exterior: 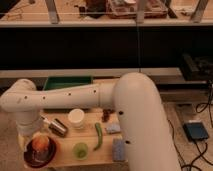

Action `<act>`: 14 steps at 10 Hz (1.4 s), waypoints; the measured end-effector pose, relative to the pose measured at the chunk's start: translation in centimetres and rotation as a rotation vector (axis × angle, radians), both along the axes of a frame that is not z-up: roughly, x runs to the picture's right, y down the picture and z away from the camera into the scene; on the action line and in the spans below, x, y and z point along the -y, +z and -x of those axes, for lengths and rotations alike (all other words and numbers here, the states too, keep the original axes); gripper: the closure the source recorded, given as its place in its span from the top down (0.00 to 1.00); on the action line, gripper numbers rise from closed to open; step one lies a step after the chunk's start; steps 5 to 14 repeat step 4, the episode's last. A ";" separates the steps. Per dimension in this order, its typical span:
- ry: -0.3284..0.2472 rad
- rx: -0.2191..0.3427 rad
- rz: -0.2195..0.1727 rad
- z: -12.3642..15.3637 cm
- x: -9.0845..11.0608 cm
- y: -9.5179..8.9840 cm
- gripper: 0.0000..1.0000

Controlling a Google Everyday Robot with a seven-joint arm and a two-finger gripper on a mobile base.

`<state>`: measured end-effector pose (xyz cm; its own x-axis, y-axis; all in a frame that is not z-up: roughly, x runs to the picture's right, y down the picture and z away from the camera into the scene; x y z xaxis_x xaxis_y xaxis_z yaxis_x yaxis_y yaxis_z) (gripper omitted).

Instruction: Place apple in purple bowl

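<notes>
The purple bowl (pixel 31 159) stands at the front left corner of the wooden table. The orange-red apple (pixel 41 144) sits inside the bowl's rim. My white arm reaches from the right, bends at the far left and comes down to the gripper (pixel 32 136). The gripper is just above and left of the apple, close over the bowl. I cannot tell whether it touches the apple.
A silver can (pixel 59 127) lies right of the gripper. A white cup (pixel 76 117), small green cup (pixel 80 150), green pepper (pixel 98 136), dark grapes (pixel 106 116), pale packet (pixel 113 129) and grey-blue sponge (pixel 119 148) share the table (pixel 100 156). A green tray (pixel 67 82) sits behind.
</notes>
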<state>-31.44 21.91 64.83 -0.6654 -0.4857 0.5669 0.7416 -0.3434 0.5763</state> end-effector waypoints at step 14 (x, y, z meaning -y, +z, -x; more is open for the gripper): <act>0.180 -0.217 0.020 -2.5 3.0 3.0 0.80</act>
